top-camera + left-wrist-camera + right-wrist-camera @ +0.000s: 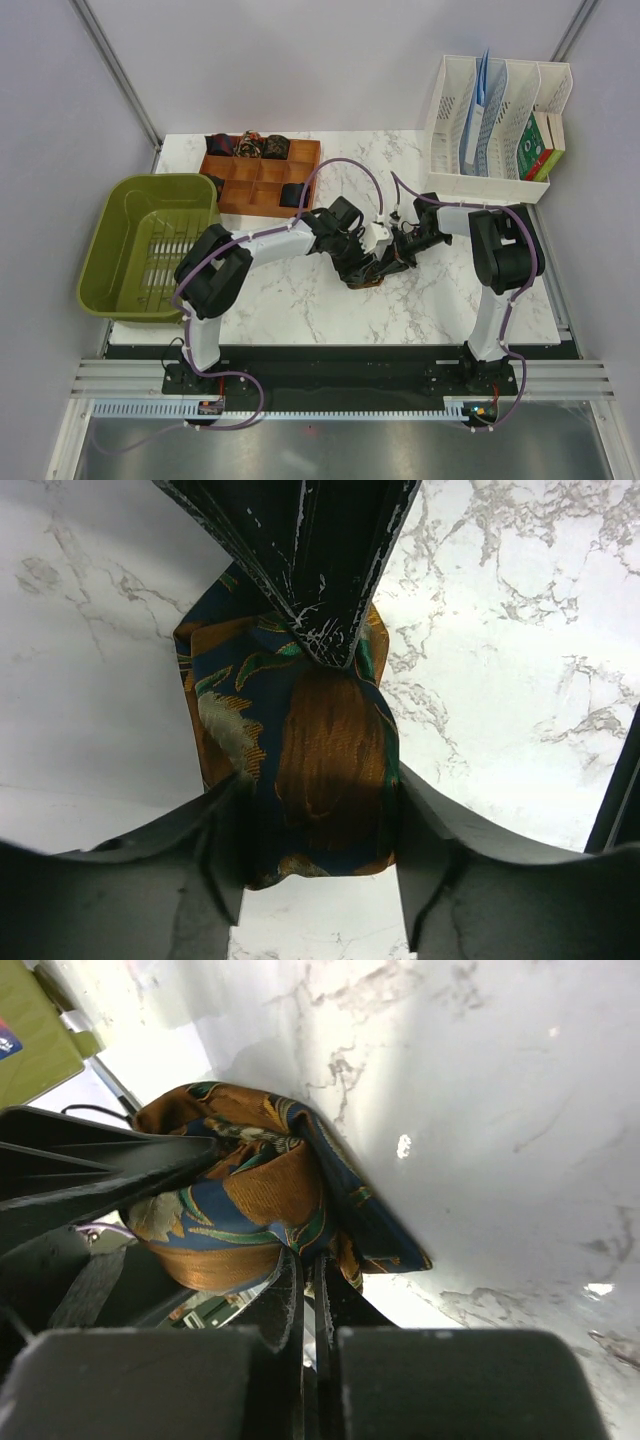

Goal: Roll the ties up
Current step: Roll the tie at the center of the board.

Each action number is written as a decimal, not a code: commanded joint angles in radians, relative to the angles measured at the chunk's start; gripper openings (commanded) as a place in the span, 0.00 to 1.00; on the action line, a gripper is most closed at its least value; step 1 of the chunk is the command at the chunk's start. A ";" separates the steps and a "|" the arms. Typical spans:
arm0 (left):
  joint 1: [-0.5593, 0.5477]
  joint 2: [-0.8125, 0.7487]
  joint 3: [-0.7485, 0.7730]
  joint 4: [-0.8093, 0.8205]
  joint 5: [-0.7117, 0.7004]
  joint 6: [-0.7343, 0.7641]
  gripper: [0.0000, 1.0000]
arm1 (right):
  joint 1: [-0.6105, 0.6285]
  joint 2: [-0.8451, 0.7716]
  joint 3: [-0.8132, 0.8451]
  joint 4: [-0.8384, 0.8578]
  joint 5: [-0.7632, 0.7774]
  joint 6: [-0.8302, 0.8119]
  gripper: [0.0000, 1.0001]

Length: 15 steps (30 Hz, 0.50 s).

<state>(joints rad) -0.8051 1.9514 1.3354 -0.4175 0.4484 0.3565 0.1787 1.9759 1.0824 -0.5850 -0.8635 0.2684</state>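
A rolled tie (371, 280), patterned orange, blue and green, lies on the marble table where both grippers meet. In the left wrist view the roll (330, 750) sits between my left gripper's (320, 820) two fingers, which are opening. My right gripper's fingers (325, 630) come in from the far side and pinch its top fold. In the right wrist view my right gripper (312, 1270) is shut on an edge of the tie (250, 1200), with a left finger (90, 1175) against the roll. Both grippers also show in the top view, left (358, 266) and right (390, 262).
A wooden compartment tray (262, 182) at the back left holds several rolled ties (276, 148). A green plastic bin (150, 245) stands at the left edge. A white file organiser (495, 115) and a green box (537, 148) stand at the back right.
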 commanded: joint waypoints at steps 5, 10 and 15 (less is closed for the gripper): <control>-0.005 -0.052 0.048 0.022 0.020 -0.011 0.73 | 0.001 0.037 0.004 -0.013 0.400 -0.058 0.00; -0.026 0.007 0.082 0.016 -0.036 0.021 0.73 | 0.018 0.028 0.010 -0.036 0.439 -0.066 0.00; -0.062 0.034 0.090 0.019 -0.060 0.059 0.73 | 0.039 0.026 0.030 -0.055 0.469 -0.069 0.00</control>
<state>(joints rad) -0.8379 1.9591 1.3907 -0.4145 0.4179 0.3645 0.2058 1.9636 1.1233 -0.6537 -0.7506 0.2718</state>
